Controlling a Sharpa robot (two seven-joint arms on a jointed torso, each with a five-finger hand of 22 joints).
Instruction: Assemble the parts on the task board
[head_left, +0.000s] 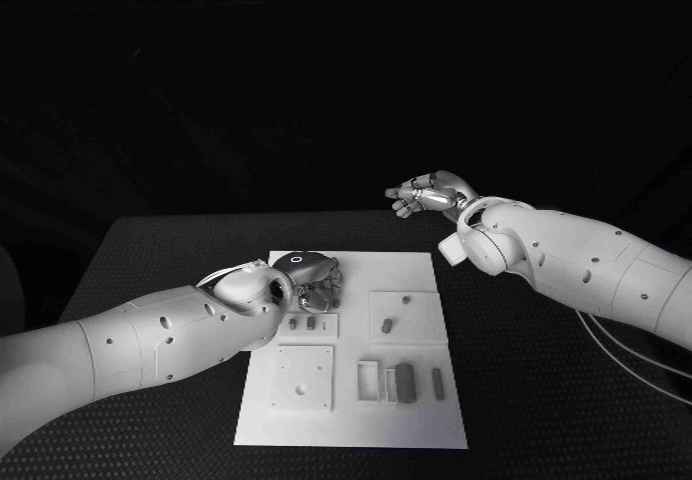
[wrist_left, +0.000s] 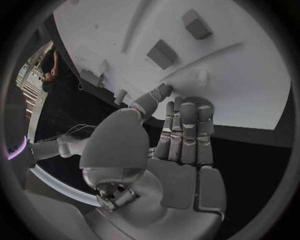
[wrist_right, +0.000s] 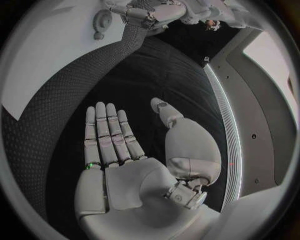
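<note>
We have our left hand (head_left: 310, 280) low over the far-left part of the task board (head_left: 411, 420), its fingers (wrist_left: 187, 132) curled down with the tips on or just above the white plate; in the left wrist view nothing shows between them, though we cannot tell for sure whether a small piece is hidden under the tips. Our right hand (head_left: 428, 195) hangs beyond the board's far right corner, over the black surface (head_left: 173, 250), part open, fingers (wrist_right: 109, 132) close together and partly curled, holding nothing.

The parts lie on the board: two small pieces (head_left: 302, 323) just nearer than the left hand, two pegs on the flat plate to their right, and a row of upright blocks (head_left: 398, 381) near the board's near edge.

To do this step well, we judge we should lift the fingertips slightly, settle on one piece, and pinch it squarely before moving.

The board's left edge sits right under our forearm, so sideways sweeps there are tight; right of the board the surface gives us room.
</note>
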